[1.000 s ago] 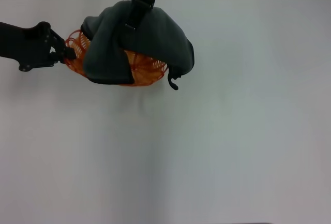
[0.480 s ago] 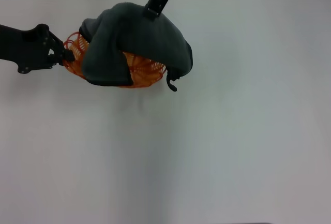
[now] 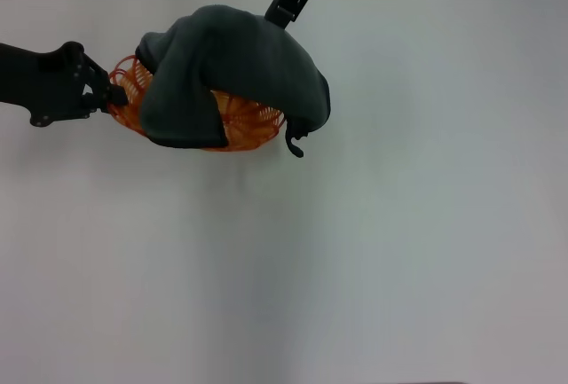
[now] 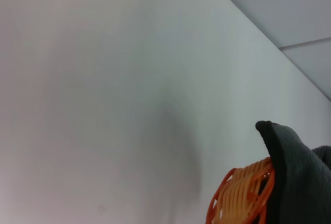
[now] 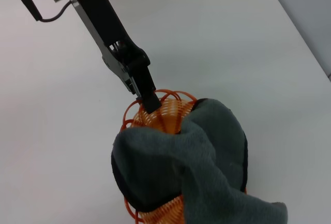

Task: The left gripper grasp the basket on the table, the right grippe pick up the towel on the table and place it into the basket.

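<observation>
Basket [image 3: 244, 122] rim pinched in the left claw [image 3: 114, 93].

Slim black right gripper lifts away

The right grippe [image 3: 282, 17] has let go of the dark grey-green bunched towel [image 3: 232, 69] and risen toward the far table edge.

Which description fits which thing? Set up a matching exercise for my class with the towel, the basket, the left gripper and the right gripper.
Things:
1. towel
2. basket
3. left gripper
4. right gripper

Descriptions:
A. orange wire, held up off the table
B. clamped on the basket's rim
C. dark grey-green, draped over the basket and hanging past its rim
D. above the towel's far edge, holding nothing

Pairs: 1-C, 2-A, 3-B, 4-D
</observation>
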Action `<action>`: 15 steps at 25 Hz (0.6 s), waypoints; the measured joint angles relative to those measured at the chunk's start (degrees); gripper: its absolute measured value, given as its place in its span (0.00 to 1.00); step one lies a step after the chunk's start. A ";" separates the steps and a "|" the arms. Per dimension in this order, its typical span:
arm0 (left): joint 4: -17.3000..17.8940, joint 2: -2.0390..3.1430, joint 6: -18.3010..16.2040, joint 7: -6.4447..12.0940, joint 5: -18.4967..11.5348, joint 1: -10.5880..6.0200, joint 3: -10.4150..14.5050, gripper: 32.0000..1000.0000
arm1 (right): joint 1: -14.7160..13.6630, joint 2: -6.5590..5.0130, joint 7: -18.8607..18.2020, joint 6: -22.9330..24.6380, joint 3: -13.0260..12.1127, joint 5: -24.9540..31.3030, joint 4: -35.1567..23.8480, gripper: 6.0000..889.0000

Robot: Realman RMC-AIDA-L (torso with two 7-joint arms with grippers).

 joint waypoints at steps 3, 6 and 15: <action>0.00 0.00 0.00 0.00 0.00 0.00 0.00 0.08 | -0.17 -0.01 0.45 -0.03 0.00 -0.08 -0.01 0.99; 0.00 0.00 0.00 0.00 0.00 0.00 0.00 0.08 | -0.18 -0.03 0.68 -0.05 0.00 -0.16 -0.04 0.99; 0.00 0.00 0.00 0.00 0.00 0.00 0.00 0.08 | 0.00 0.01 0.73 -0.05 0.00 -0.61 -0.15 0.99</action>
